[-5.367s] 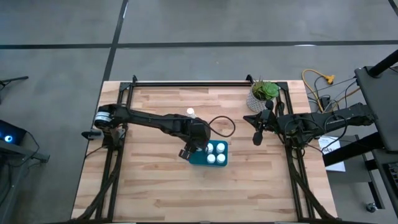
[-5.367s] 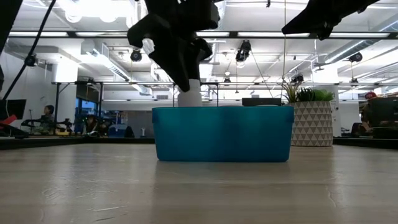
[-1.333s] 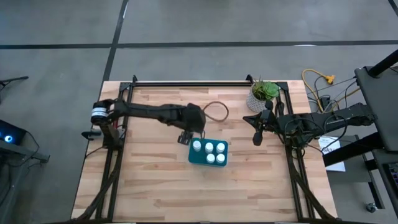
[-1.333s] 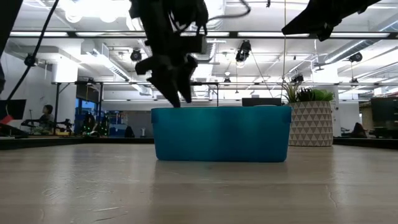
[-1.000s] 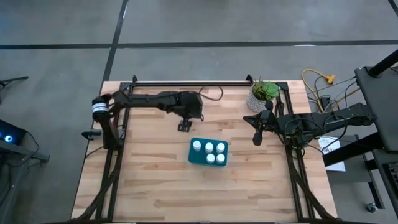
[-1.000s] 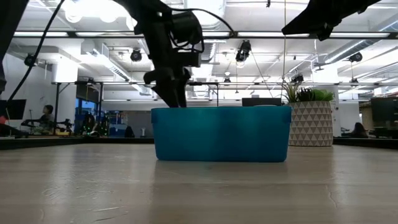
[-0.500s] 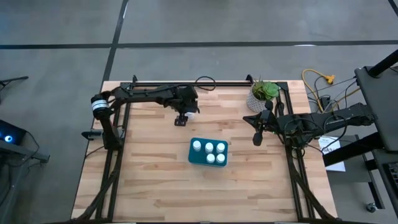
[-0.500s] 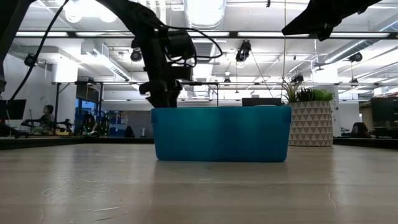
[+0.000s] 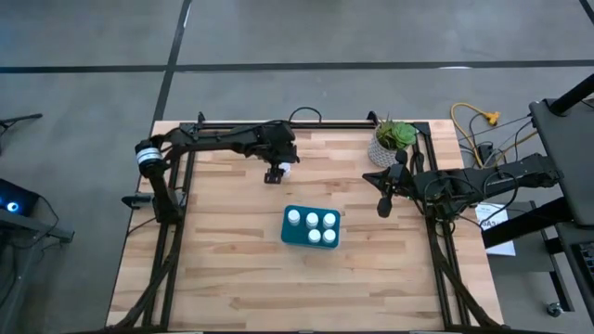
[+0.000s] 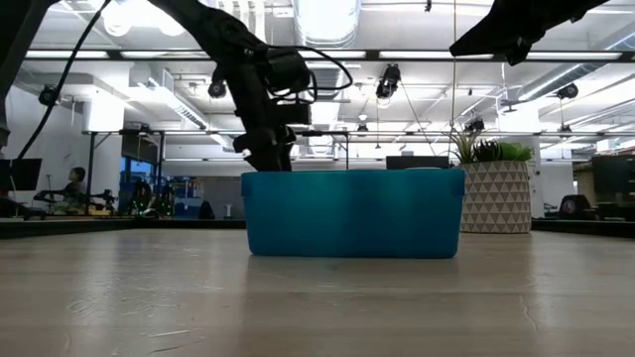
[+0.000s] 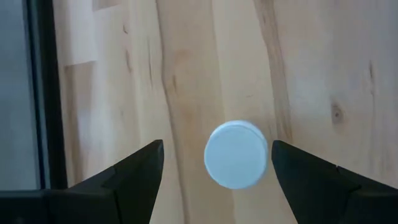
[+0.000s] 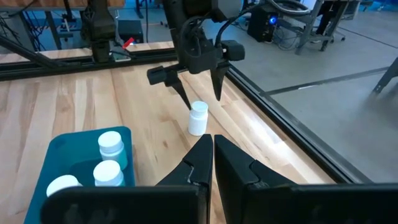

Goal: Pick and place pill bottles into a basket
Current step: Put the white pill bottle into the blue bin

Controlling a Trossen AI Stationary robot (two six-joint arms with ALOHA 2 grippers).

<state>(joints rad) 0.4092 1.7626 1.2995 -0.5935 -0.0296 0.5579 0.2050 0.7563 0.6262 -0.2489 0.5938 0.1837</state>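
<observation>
My left gripper [image 9: 277, 173] hangs over the far middle of the table [image 9: 223, 269], fingers spread wide and holding nothing. Straight below, between my two fingertips [image 11: 140, 168], stands the last loose pill bottle [image 11: 236, 154], upright on the wood; I see its round white cap from above. From the other arm's camera the same bottle [image 12: 198, 118] sits just under my open fingers, not yet touched.

The basket [image 9: 311, 227] lies nearer the table's middle, near-right of my claw and apart from it. It holds five white bottles; five caps show in the overhead view.

My right gripper [image 9: 382, 202] waits at the right side of the table beside the plant pot [image 9: 390, 144], fingers pressed shut on nothing.

So I judge the step in hand to be the pick of the sixth bottle, with most of the task done. Next I should come straight down around the cap, close on the bottle, lift clear and carry it to the basket's free spot.
</observation>
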